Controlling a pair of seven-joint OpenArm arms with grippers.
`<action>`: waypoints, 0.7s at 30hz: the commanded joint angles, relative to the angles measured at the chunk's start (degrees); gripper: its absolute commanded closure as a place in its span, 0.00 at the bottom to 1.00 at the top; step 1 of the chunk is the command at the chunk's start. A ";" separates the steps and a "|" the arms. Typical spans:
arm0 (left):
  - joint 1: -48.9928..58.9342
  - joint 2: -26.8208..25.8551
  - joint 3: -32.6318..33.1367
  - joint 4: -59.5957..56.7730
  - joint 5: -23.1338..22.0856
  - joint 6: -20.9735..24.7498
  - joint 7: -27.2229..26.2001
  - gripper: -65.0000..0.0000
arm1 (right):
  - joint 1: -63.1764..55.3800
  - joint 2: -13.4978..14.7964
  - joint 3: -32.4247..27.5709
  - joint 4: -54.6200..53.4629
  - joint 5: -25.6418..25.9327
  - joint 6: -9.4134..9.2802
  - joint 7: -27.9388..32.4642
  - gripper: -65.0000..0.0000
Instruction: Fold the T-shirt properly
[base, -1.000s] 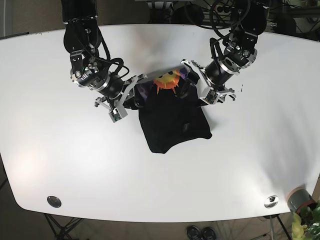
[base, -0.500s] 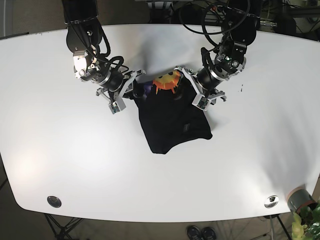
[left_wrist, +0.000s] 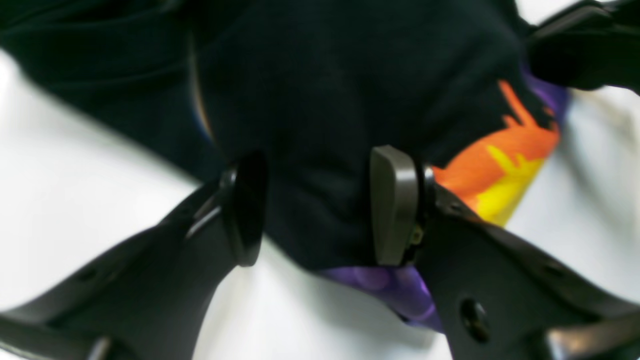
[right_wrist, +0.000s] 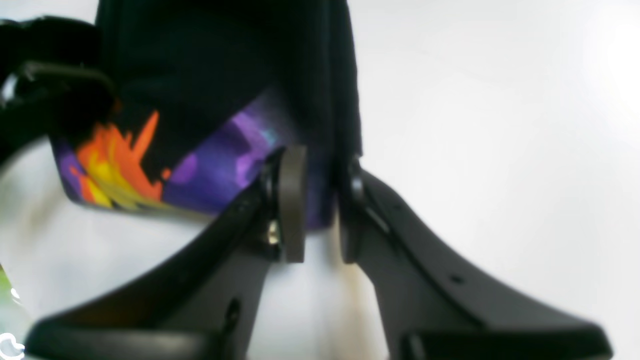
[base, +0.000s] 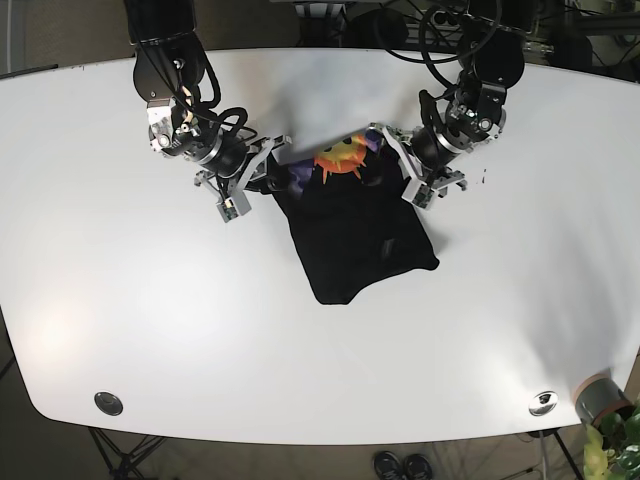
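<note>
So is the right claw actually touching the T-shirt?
Touching. The right wrist view shows the right claw with its pads closed on the purple printed edge of the T-shirt, the cloth pinched between them.

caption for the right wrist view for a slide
Right gripper pinching the purple-printed edge of the black T-shirt above the white table.

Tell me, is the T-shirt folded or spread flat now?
Folded: the T-shirt is a compact dark bundle, its far edge turned over and showing print.
</note>
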 joint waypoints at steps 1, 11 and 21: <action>-0.77 -0.50 -1.44 4.27 0.00 0.73 -1.00 0.54 | -0.87 0.17 0.13 4.95 -0.12 -0.17 -0.22 0.86; -4.37 4.77 -1.79 9.99 0.53 2.40 -0.65 0.52 | -2.02 0.08 3.39 15.50 -0.03 -0.17 -5.14 0.86; -10.79 8.64 10.08 5.59 5.54 26.40 -1.09 0.22 | -1.75 0.08 10.95 15.68 -0.03 -0.17 -5.67 0.86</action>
